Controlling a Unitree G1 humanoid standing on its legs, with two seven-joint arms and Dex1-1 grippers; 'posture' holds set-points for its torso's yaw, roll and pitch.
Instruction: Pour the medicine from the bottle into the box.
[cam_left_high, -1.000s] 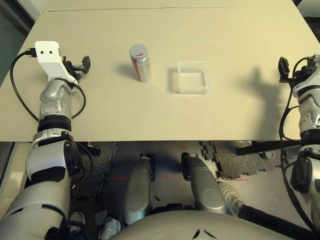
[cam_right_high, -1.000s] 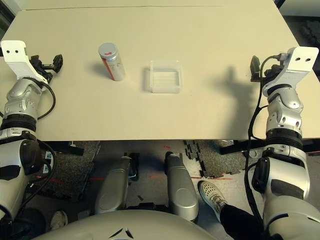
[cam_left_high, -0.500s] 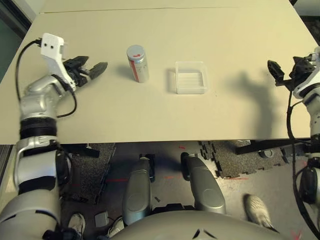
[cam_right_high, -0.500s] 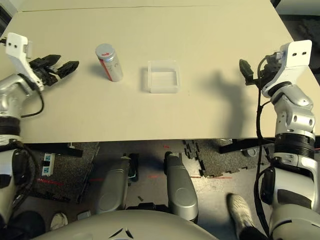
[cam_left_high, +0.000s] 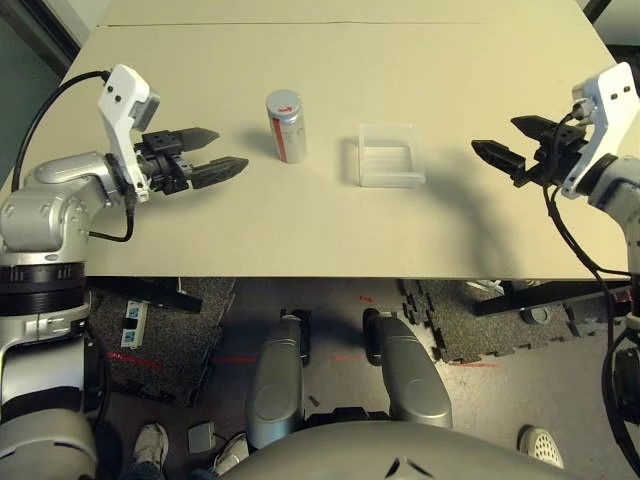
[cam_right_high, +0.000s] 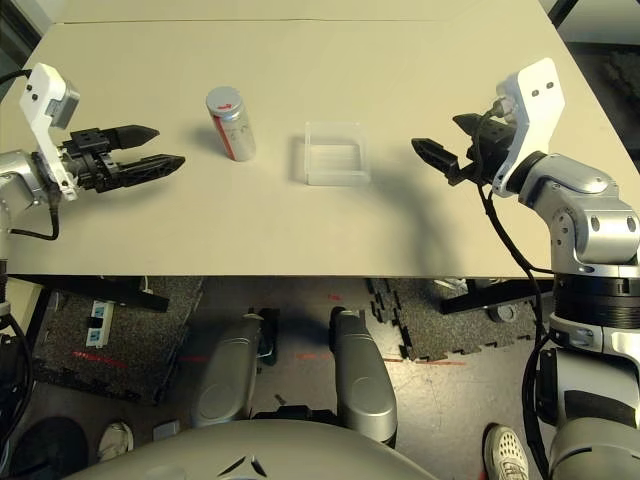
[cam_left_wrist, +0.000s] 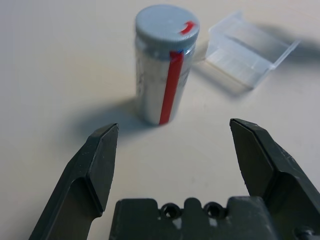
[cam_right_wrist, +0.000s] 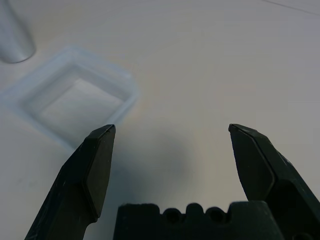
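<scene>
Centrally, we see the capped bottle (cam_left_high: 285, 124) upright beyond our left gripper's (cam_left_high: 228, 152) wide fingers, the box (cam_left_high: 389, 154) ahead of our right gripper's (cam_left_high: 498, 143) equally wide 2.

The table (cam_left_high: 330, 215) is a flat, pale beige surface with a straight near edge. A thin seam line (cam_left_high: 330, 24) runs across it parallel to the far edge. Below the near edge, the floor carries dark interlocking foam mats (cam_left_high: 450, 325) and red tape marks (cam_left_high: 235, 358). A shoe (cam_left_high: 152, 447) rests on the floor toward the near-left, another shoe (cam_left_high: 541, 445) toward the near-right.
</scene>
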